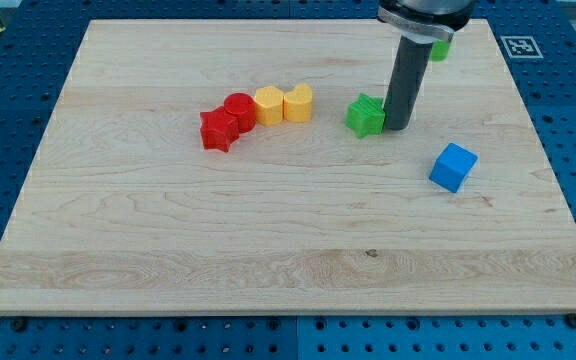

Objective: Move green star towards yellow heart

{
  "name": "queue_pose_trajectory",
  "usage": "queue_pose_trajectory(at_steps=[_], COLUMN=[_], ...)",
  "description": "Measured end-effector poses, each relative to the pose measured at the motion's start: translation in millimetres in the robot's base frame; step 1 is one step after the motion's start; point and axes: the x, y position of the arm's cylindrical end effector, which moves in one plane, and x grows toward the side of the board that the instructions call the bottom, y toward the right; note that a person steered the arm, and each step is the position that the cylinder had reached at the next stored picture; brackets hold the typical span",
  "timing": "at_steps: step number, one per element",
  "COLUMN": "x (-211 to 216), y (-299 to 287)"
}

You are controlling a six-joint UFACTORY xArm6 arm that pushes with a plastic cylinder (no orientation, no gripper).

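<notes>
Our tip (398, 126) is sitting right against the green star (365, 115), on its 3 o'clock side; they look to be touching. No gripper on this rig, just the rod, so nothing is spread or pinching anything.

The green star is lying on the tabletop (268, 240) between the tip and the yellow heart (299, 102), with the heart at roughly its 9 o'clock, slightly toward 10, near but with a clear gap.

Risks we are seeing from here:
- The contact point looks a bit low on the star's side. If we are pushing off-centre, the star is likely spinning and sliding off the tip toward 11 or 7 o'clock instead of tracking to the heart.
- The star's points make the contact unstable, so the tip may be slipping into a notch and steering it sideways.
- The heart is touching the yellow block (268, 104) at its 9 o'clock, which runs on into the red cylinder (239, 108) and the red star (218, 129). Overshooting means we are shoving the whole row.
- The blue cube (453, 166) sits at the tip's 4 o'clock, apart; only a wide repositioning sweep would clip it.
- A green block (439, 46) is partly hidden behind the rod at 12 o'clock, clear of this path.

Judgement: push straight toward 9 o'clock and stop short.
</notes>
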Motion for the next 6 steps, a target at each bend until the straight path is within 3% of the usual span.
queue_pose_trajectory(at_steps=[6], x=[1.4], y=[-54.5])
